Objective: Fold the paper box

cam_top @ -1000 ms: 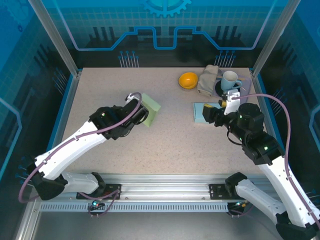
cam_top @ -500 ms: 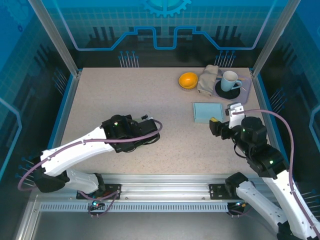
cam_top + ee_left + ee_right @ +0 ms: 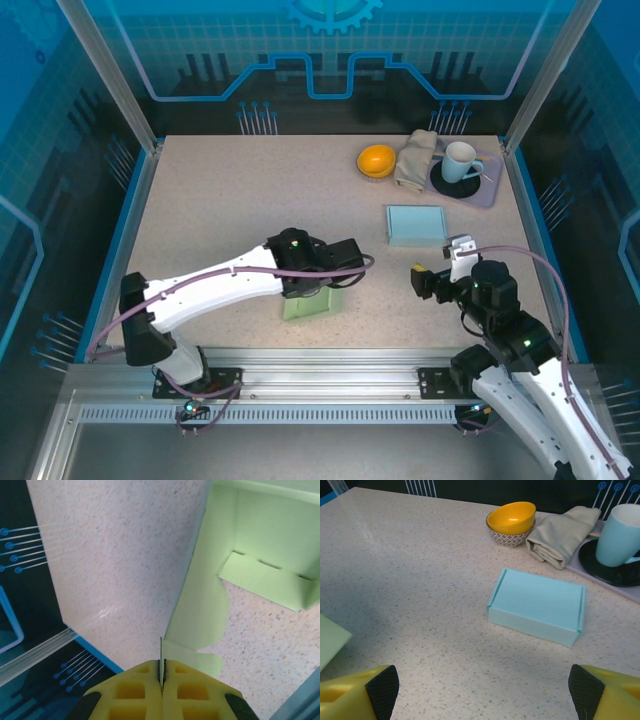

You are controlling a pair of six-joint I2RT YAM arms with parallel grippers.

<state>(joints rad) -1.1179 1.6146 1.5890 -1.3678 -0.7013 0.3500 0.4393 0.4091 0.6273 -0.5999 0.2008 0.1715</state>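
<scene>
L gripper (image 3: 161, 677) pinched tight on wall edge of green box (image 3: 305, 305); box open, near front of table (image 3: 220, 200), centre. R gripper (image 3: 480, 690) spread, empty, well off to the right. Risk: one-edge pinch, so paper may slip, crease or tear under fold load, or box skids off front.

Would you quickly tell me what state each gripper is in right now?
Left gripper: closed on an edge of the green paper box.
Right gripper: open, holding nothing.
</scene>
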